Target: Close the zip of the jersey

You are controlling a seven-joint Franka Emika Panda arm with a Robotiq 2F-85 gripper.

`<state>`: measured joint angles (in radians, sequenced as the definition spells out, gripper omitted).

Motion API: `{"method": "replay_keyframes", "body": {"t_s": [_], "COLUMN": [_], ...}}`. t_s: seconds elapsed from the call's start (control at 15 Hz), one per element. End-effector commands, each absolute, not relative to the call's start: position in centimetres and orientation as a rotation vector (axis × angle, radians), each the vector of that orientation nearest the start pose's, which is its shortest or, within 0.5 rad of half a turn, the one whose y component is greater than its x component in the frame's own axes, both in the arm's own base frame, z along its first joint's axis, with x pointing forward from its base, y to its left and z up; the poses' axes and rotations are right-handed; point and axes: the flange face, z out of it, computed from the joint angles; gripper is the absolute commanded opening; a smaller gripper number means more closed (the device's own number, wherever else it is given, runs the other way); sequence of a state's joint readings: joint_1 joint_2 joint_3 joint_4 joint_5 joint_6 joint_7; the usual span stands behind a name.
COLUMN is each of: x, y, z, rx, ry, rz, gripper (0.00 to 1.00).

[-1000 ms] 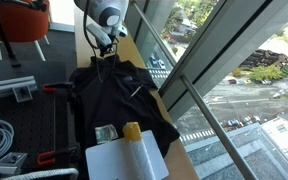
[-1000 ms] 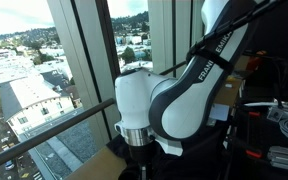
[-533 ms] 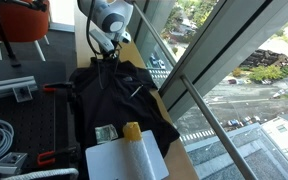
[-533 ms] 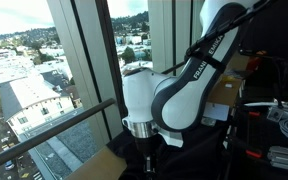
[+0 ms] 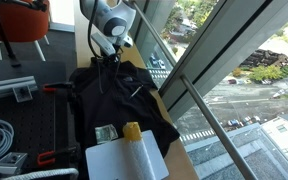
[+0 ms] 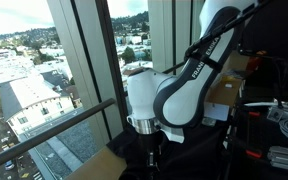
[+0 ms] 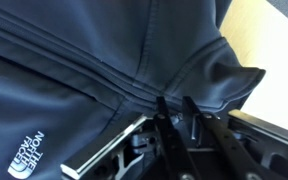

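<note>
My tool [image 7: 174,118] sits low on the jersey [image 7: 104,50], its fingers drawn close together with only a narrow gap between them. In the wrist view the creases of the cloth run in and meet right at the fingertips. From that I judge the tool is opening near the end of the zip [image 7: 114,88], though the puller itself is too dark and small to make out.

In an exterior view the tool [image 5: 108,62] is at the collar end of the jersey [image 5: 119,100]. The garment lies spread on the wooden surface [image 5: 134,52] beside the window. Its long axis runs along the glass, from the collar under the arm to the hem near the white sheet [image 5: 124,162] with the yellow piece [image 5: 132,131]. The zip follows that axis down the front middle. In the wrist view it shows as thin parallel lines slanting from the left edge toward the fingertips, with the white chest logo [image 7: 29,152] off to one side of it.

The jersey is soft, light and limp, so I expect it to bunch and drag along with any pull rather than stay put. The puller is the only firm thing to hold. It is small and likely slippery, so I would pull straight along the zip line to avoid snagging loose cloth in the teeth.
</note>
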<state>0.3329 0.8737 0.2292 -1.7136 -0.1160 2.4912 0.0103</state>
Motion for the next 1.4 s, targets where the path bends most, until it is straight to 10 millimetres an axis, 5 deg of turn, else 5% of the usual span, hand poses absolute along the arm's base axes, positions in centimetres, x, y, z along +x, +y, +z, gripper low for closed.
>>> {"method": "replay_keyframes", "body": {"t_s": [0.0,0.4,1.07,1.33], "x": [55.0,54.9,53.2,52.7], "y": [33.1,28.8,14.1,10.7], "z": [10.4,15.6,26.0,30.1], "rx": [-2.933,-2.985,-3.108,-3.097], "ry": [-0.863,-0.807,-0.508,-0.409], "rz": [0.166,0.103,0.003,-0.05], "gripper": [0.55,0.98,1.0,1.0]}}
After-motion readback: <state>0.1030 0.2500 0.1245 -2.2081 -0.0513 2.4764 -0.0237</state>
